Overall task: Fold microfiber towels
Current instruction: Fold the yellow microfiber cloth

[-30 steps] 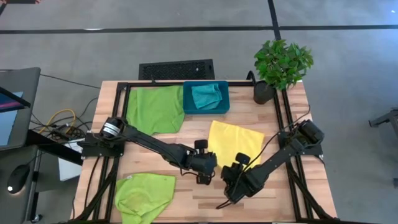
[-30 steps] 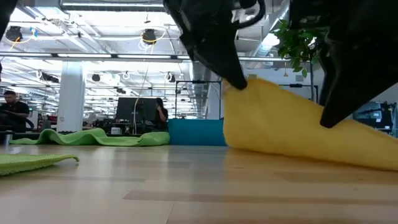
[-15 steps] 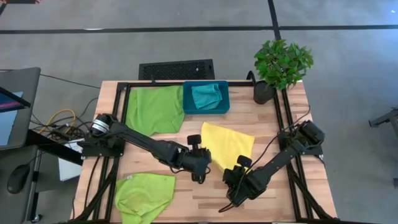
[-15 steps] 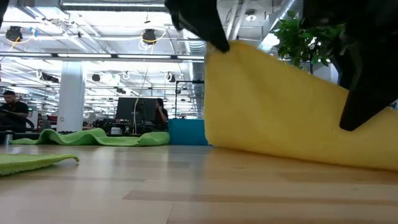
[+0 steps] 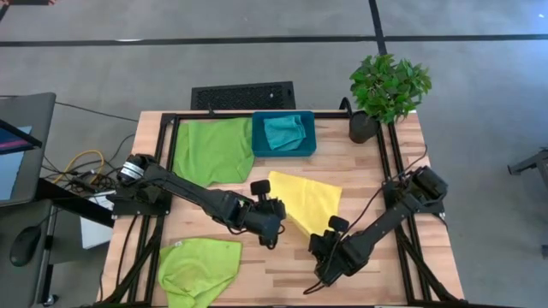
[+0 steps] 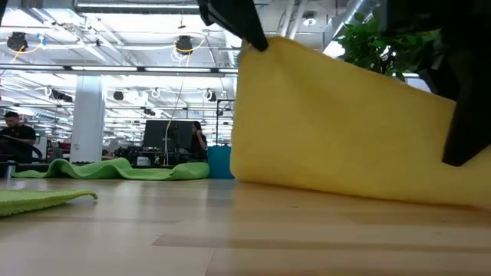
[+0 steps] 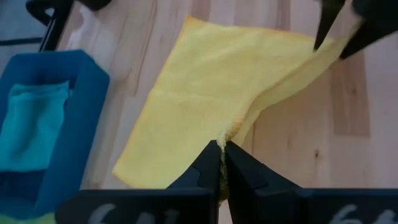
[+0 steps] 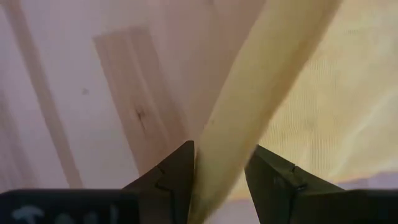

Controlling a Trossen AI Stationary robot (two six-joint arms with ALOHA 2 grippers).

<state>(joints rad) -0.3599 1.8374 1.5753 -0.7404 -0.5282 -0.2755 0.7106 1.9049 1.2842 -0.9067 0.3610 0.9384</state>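
Observation:
A yellow towel lies in the table's middle, its far part on the wood and its near edge raised. My left gripper is shut on that edge's left corner. My right gripper is part open around its right end. One lime green towel lies flat at the far left, and another lies crumpled at the near left. A teal towel lies in a teal bin. My left gripper pinches the yellow towel's near left corner between its two fingers, coming from above. The corner is lifted clear, and the cloth slopes down from it to the table. My right gripper has the towel's near edge between its two open fingers, near that edge's right end. The edge runs taut to the other gripper. The cloth behind it slopes down to the table.
A potted plant stands at the far right corner. A black frame runs around the table's top. Bare wood shows between the near green towel and my right gripper. People sit in the room beyond the table.
My left gripper has gone up and toward the table's left edge with its corner. The yellow towel's near edge has risen and drawn taut between the grippers, and the towel has slid leftward on the table. My right gripper has barely shifted.

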